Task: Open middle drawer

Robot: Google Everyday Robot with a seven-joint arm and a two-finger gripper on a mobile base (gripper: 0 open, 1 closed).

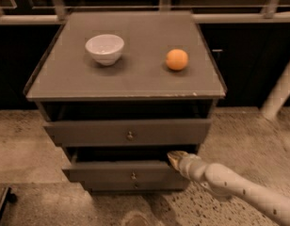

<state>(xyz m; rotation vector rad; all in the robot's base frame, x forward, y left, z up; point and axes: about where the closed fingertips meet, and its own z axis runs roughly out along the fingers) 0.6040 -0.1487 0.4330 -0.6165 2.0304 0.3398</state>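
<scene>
A grey-brown wooden desk (135, 79) with a flat, raised-edged top stood on a speckled, stone-like floor (22, 140). On the top sat a small round white bowl (104, 49) toward the left and a round orange fruit (176, 60) toward the right, well apart from each other.

Three drawers ran down the front. The tallest-fronted upper drawer (88, 133) had a dark gap above it, under the desk top. Below it was the middle drawer (107, 172), grey-brown with a flat front and one small round metal knob (133, 176) at its centre; a dark gap showed between its top edge and the drawer above. The narrow lowest drawer (112, 186) lay just beneath.

The robot's hand (174, 157), at the end of a pale, rounded arm (229, 185) reaching in from the lower right, was at the upper right corner of the middle drawer's front, to the right of the knob. How far open it was, and whether it had hold of anything, I cannot tell.

Behind the desk were dark cabinet fronts under a pale horizontal rail (239, 18), and a pale slanted post (279, 95) stood at the right.
</scene>
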